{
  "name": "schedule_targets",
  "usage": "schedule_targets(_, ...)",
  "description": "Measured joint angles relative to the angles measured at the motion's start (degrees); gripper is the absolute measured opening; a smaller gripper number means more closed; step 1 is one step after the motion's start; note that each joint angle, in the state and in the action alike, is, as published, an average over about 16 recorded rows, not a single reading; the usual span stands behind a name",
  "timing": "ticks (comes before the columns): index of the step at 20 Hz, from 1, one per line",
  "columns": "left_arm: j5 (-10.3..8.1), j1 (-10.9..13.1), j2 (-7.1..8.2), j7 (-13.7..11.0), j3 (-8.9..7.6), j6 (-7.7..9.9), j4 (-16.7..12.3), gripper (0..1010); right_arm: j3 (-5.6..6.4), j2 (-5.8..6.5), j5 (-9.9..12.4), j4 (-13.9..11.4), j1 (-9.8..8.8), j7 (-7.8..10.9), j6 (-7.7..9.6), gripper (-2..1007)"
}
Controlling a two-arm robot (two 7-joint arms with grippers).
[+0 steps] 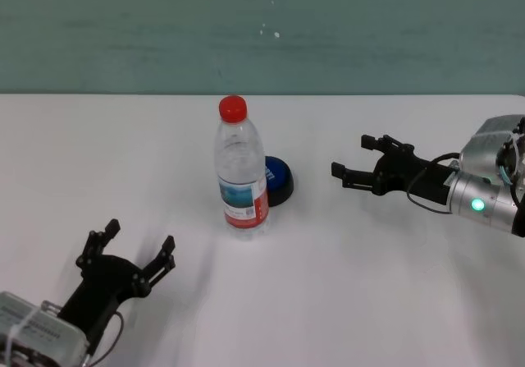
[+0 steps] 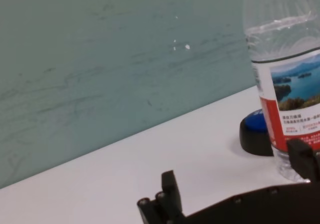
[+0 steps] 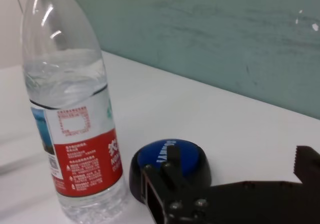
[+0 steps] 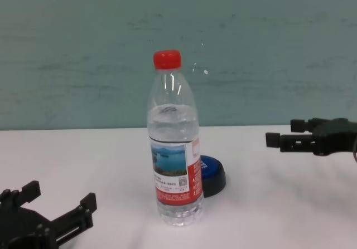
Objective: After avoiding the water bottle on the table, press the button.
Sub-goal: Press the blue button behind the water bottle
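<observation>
1. Left gripper [image 1: 138, 248] parked low at the near left of the table [image 1: 344, 301], fingers spread wide, holding nothing; well apart from the bottle, no part in the approach.
2. Water bottle [image 1: 241, 170] upright near mid-table, red cap on, partly filled — tall and narrow, judged easy to tip with a sideways knock.
3. Button [image 1: 279, 178] just behind and to the right of the bottle, close to or touching its base; partly hidden by the bottle from the chest view, its right side open.
4. Right gripper [image 1: 361, 158] raised above the table to the right of the button, fingers spread wide, empty, pointing toward the button.
5. Main risk: overshooting leftward past the button, or a spread finger swinging wide, would strike the bottle's lower body and topple it.
6. Second risk: an off-centre press on the dome's right rim could slide the button against the bottle.
7. Open room: bare table between the right gripper and button — straight path from the right, descent from above also free. Far table edge runs well behind the button; near side open.
</observation>
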Motion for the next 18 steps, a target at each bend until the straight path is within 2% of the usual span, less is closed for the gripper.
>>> schedule_targets(4, 0.00, 0.0, 0.00, 0.0, 0.00, 0.00, 0.0, 1000, -1.62, 0.39, -0.5, 2.5, 3.14, 1.24, 0.51, 1004)
schedule_targets(9, 0.00, 0.0, 0.00, 0.0, 0.00, 0.00, 0.0, 1000, -3.96, 0.01, -1.4, 6.7, 7.61, 3.26, 0.71, 1004)
schedule_targets(13, 0.00, 0.0, 0.00, 0.0, 0.00, 0.00, 0.0, 1000, -5.77, -0.97, -2.2, 10.8, 11.24, 5.06, 0.34, 1004)
schedule_targets(18, 0.00, 0.0, 0.00, 0.0, 0.00, 0.00, 0.0, 1000, -7.57, -2.85, -3.2, 16.6, 15.54, 7.44, -0.93, 1004)
